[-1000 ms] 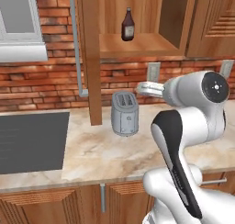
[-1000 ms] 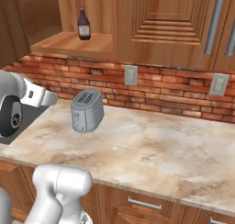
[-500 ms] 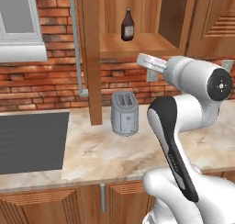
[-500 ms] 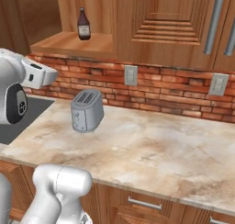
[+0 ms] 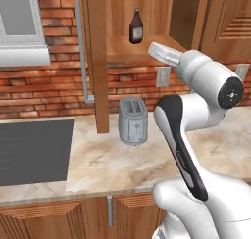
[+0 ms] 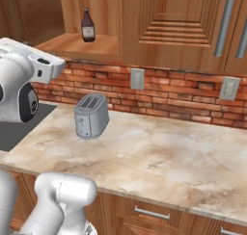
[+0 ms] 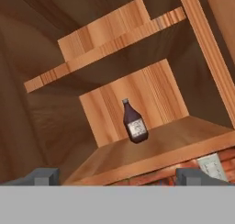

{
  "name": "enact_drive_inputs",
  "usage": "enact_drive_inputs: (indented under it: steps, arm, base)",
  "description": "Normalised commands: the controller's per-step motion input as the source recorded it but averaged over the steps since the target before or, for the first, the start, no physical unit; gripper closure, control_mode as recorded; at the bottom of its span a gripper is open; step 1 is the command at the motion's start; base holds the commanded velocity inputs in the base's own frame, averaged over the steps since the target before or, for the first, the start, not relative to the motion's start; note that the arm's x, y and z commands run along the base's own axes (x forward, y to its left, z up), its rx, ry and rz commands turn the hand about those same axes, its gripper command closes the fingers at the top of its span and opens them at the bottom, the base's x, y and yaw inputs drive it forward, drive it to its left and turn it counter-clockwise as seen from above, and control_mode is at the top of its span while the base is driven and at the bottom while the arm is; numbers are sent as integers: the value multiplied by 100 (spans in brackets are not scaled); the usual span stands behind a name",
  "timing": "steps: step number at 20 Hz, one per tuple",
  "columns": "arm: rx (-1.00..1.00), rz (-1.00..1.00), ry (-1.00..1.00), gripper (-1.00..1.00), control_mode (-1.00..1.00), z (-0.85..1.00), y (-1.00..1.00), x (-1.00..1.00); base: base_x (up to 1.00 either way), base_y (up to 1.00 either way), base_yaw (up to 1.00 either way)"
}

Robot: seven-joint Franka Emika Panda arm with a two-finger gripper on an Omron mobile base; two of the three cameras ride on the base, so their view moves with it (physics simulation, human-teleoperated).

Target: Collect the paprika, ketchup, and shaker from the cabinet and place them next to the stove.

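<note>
On the cabinet (image 5: 147,17) shelf (image 7: 165,145), the ketchup (image 5: 136,26) is standing upright by itself, its white label facing outward, with bare wood on either side. Seen from the right base, the bottle is sitting toward the back of the shelf, left of a closed panelled door (image 6: 178,22). Seen from the hand, the ketchup (image 7: 134,122) is showing near the middle, tilted with the camera's roll, in front of the cabinet's back panel and under a higher shelf.

The tool (image 7: 117,177) is pointing up toward that shelf with its two dark tips (image 7: 46,176) spread wide at either side of the hand view's bottom, holding nothing; the bottle is lying well beyond them, untouched. From the left base, the arm's white hand (image 5: 164,53) is reaching up just below the front edge of the shelf, to the right of the bottle.

Below, a grey toaster (image 5: 133,120) is sitting on the marbled tabletop (image 6: 159,152) against a red brick wall with pale outlets (image 6: 137,78). The dark flat surface of the stove (image 5: 29,150) is lying at the left end of the tabletop.
</note>
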Motion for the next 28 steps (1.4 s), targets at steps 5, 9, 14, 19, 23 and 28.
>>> enact_drive_inputs:
  steps: [5, 9, 14, 19, 23, 28]
  arm:
    - [-2, -4, 3, -100, -100, 61, -24, 0]
    - [-4, -4, 6, -100, -100, 50, -13, 0]
    - [-3, 0, 2, -100, -100, 10, 0, 0]
    - [-2, 0, 0, -100, -100, 0, 1, 3]
    - [-2, 0, 5, -100, -100, 0, 0, 26]
    - [-2, 1, 4, -100, -100, 2, 0, 44]
  base:
    - [0, 0, 0]
    - [0, 0, 0]
    - [0, 0, 0]
    - [0, 0, 0]
    - [0, 0, 0]
    - [0, 0, 0]
